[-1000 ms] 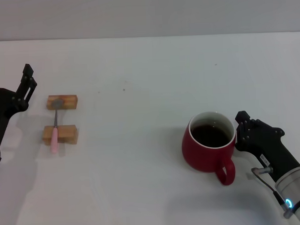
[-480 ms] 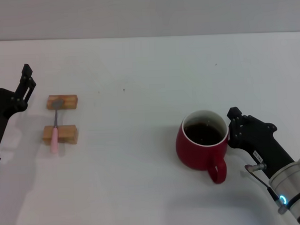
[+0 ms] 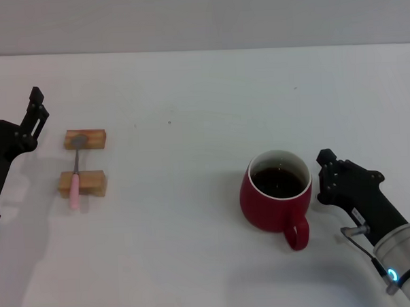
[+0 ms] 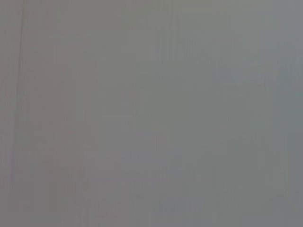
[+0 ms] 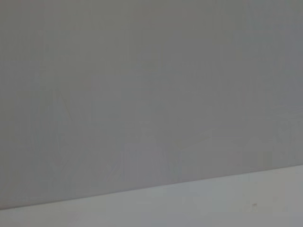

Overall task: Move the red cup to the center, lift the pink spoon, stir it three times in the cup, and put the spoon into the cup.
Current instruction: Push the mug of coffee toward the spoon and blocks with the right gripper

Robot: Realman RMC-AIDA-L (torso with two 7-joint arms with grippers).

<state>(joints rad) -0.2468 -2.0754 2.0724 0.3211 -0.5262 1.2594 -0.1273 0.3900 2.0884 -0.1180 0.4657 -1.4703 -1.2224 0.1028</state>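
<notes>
We saw one red cup (image 3: 276, 199), a rounded dark-red ceramic mug with a white inner wall, dark liquid inside and a loop handle turned toward the robot, standing upright on the white worktop (image 3: 189, 113) to the right of its middle. The right end effector (image 3: 326, 177) sat just beside the cup's right wall, with a thin gap showing between them; its black fingers were together. One pink spoon (image 3: 75, 174) lay far off at the left, its pale pink handle toward the robot, its slim metal neck spanning the gap between two wooden blocks (image 3: 83, 162), and its small grey bowl resting on the farther block. The left end effector (image 3: 12, 101) hovered at the left edge, just beside the blocks, its two black fingers (image 3: 37, 105) spread apart with nothing between them. The left wrist view showed only a plain grey surface, and the right one a grey surface above the edge of the white worktop
</notes>
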